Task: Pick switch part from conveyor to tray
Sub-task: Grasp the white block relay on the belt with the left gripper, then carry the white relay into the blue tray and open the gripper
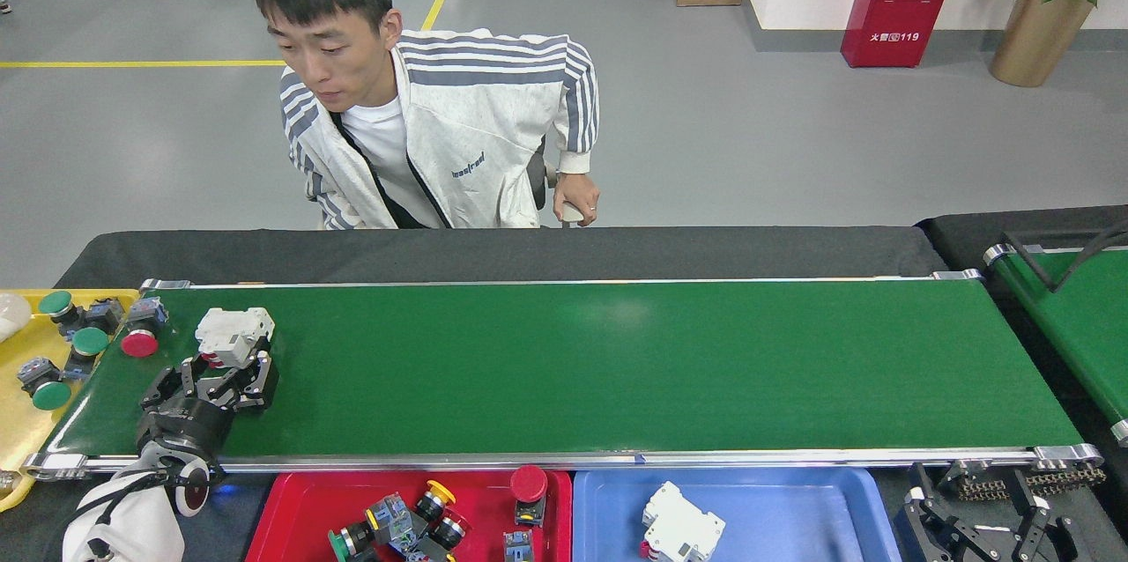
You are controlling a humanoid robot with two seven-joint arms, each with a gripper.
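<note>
Leftmost, yellow tray (18, 421) with pushbuttons; my left pincer (225, 366), fingers closed on the white switch part (231, 335) on the conveyor (617, 368); red tray (300, 509); blue tray (793, 518); right pincer (983, 518), spread and empty.

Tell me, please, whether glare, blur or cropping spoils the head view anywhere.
Head view: sharp overall; a pale sheen of overhead light on the conveyor near its far rail; the blue tray and red tray are cropped by the bottom edge; the right claw is dark and partly cut off.
</note>
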